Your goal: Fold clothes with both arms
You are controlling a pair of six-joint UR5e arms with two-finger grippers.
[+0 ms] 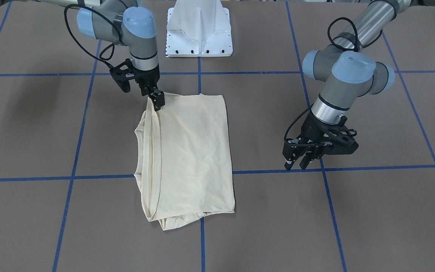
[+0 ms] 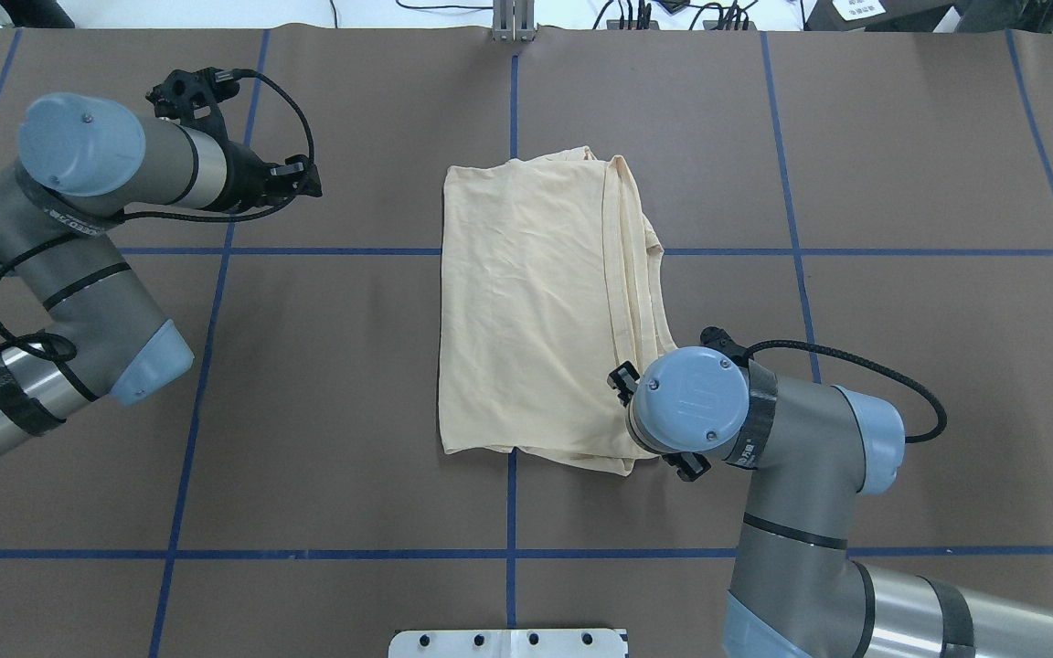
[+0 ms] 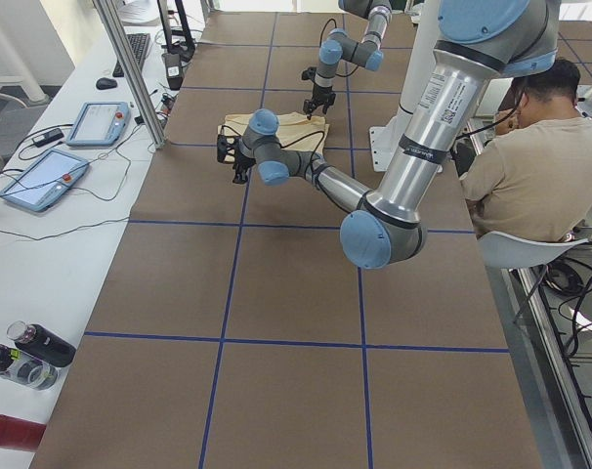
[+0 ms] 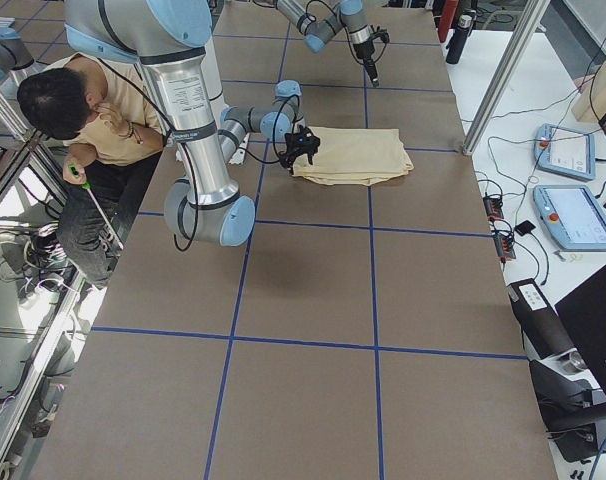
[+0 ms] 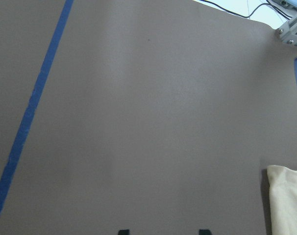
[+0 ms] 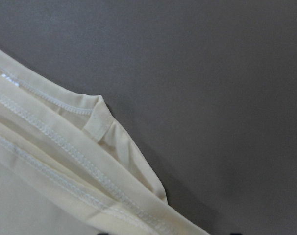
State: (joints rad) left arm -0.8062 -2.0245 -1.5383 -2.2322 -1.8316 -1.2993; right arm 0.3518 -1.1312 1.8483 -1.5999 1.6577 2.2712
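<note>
The folded T-shirt (image 1: 195, 151) lies flat mid-counter (image 1: 372, 211). The right fingers (image 1: 158, 101) sit parted at its stacked-hem corner nearest the robot and appear to hold nothing. The left fingers (image 1: 303, 161) hang open and empty, well apart from the cloth. Best to pinch every layer there — the hems are staggered — and bring the left to a second corner before lifting.

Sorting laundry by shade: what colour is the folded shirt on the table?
The shirt is pale cream-yellow, plain on its visible side. It shows best in the overhead exterior view.
</note>
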